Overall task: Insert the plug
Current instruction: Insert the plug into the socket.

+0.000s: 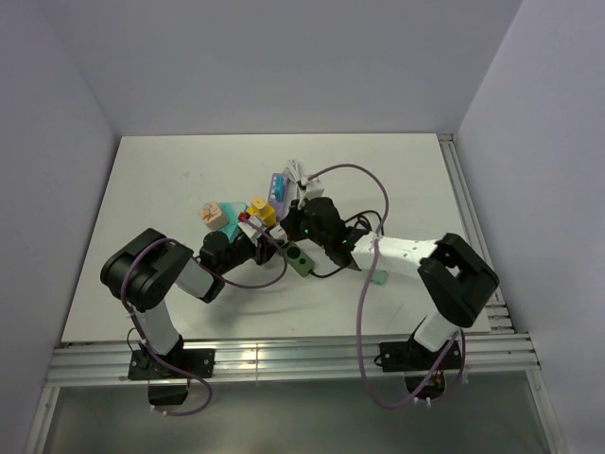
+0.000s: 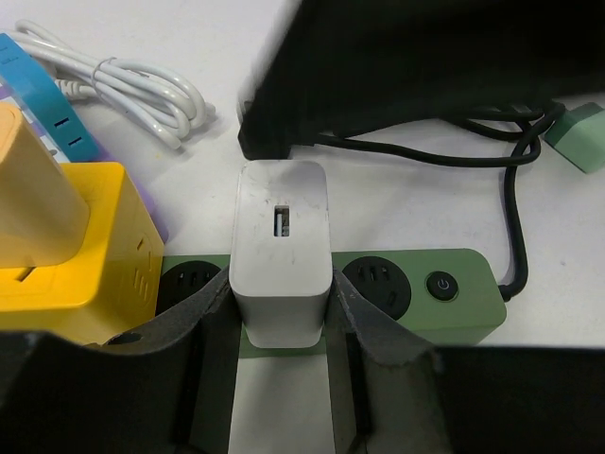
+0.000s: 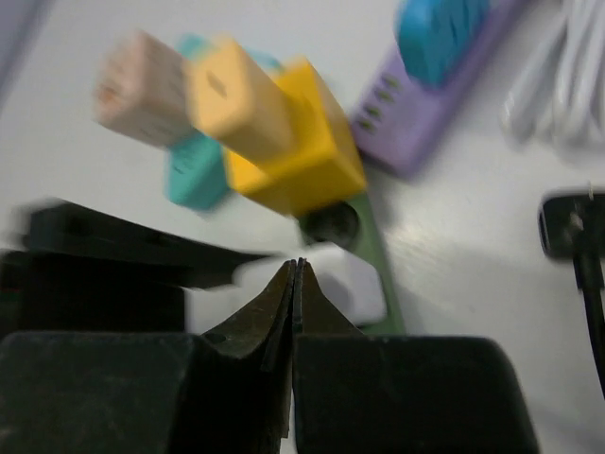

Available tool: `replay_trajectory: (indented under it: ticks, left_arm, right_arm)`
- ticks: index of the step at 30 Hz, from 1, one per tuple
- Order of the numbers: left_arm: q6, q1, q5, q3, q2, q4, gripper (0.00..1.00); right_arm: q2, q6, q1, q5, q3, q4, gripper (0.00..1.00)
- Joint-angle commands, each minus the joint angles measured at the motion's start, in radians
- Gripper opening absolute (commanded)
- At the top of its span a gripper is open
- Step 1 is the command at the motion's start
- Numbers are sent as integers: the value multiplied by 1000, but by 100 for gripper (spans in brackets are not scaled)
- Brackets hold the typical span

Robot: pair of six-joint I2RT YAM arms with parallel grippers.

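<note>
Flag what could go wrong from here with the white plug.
1. The left gripper grips the white plug over the green power strip. Whether it is fully seated cannot be told, so a tilted push could jam it.
2. The yellow cube adapter sits close beside that gripper and may get knocked.

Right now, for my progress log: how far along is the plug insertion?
Done: the white rectangular charger plug stands upright on the green plastic power strip. In hand: the left gripper clamps its sides. Left: pressing it fully home, which I can't confirm, then releasing. The right gripper is shut, empty.
</note>
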Motion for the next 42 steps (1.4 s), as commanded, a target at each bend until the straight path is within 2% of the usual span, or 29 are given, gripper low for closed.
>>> replay_trajectory:
  ticks: [1,6,11,19,24,29,36,42]
  left_arm:
    - [8,1,22,32,2,94,0]
    - [10,1,23,34,-2,90,0]
    - [8,1,22,37,0,85,0]
    - [5,0,28,27,12,117,0]
    - [3,1,32,29,23,122,0]
    - [0,0,34,27,40,134,0]
    - [-3,0,34,21,63,154,0]
    - [2,1,29,12,37,128,0]
  right_arm:
    - [73,23,-19,27,-54,47,0]
    - [97,46,-27,7,-109,99,0]
    - [56,29,-25,-4,-78,65,0]
    - [-135,-20,-19,3,20,-54,0]
    - [-191,-41,-1,18,21,-77,0]
    - [-81,-20,1,21,-43,-25,0]
    - [131,60,2,-40,-155,165,0]
    - [67,46,2,-27,-150,134,0]
